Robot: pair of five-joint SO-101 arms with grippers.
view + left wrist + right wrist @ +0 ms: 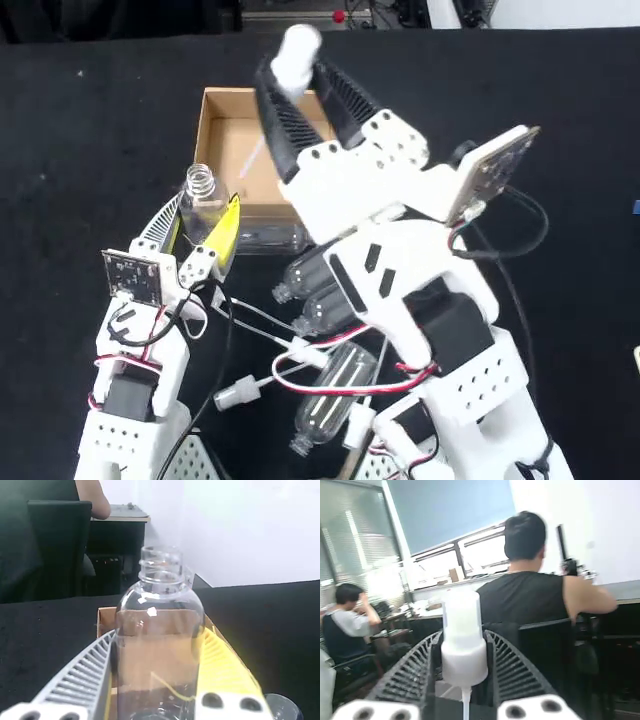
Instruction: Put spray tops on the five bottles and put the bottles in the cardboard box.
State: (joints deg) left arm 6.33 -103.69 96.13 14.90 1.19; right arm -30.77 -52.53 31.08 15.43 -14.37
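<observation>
Clear plastic bottle (203, 200) stood upright, clenched in the left fingers (229, 222) by the cardboard box (228, 140) toward the desk's far edge. The right fingers (288, 118) gripped the white spray top (297, 50) above. Its tube (465, 705) (thin, dangling) likely needed centring over the neck (160, 565) before lowering.

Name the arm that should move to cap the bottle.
Right, probably: the right gripper holds the spray top aloft, free to lower; the left gripper holds the open bottle upright beside the cardboard box.

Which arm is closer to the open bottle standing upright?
Left: the left arm's fingers grip the bottle on both sides. The right arm's fingers hold a spray top well clear of it.
</observation>
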